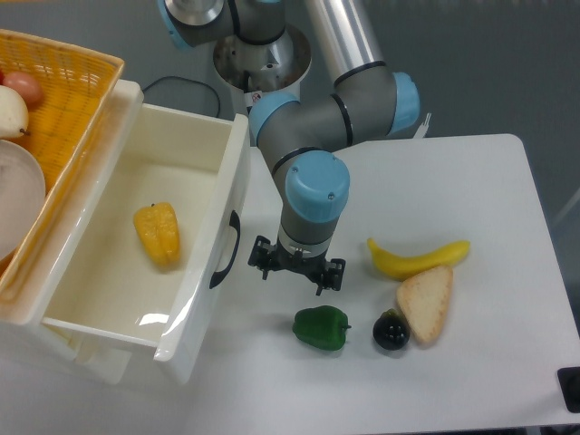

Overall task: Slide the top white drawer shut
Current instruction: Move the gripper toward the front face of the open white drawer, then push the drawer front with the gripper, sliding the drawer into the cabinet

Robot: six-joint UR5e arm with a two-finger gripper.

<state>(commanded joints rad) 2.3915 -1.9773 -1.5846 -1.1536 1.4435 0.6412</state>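
Note:
The top white drawer (pixel 136 181) stands pulled far out to the right, with a yellow bell pepper (pixel 158 234) lying inside. Its black curved handle (pixel 227 249) faces the table. My gripper (pixel 295 275) hangs well above the tabletop, a short way right of the handle and not touching it. Its small dark fingers point down, and they are open. Nothing shows between them.
A green pepper (pixel 322 327) lies just below the gripper. A dark round fruit (pixel 391 331), a bread slice (pixel 426 303) and a banana (pixel 417 258) lie to the right. An orange basket (pixel 54 118) with produce sits on the cabinet top at left.

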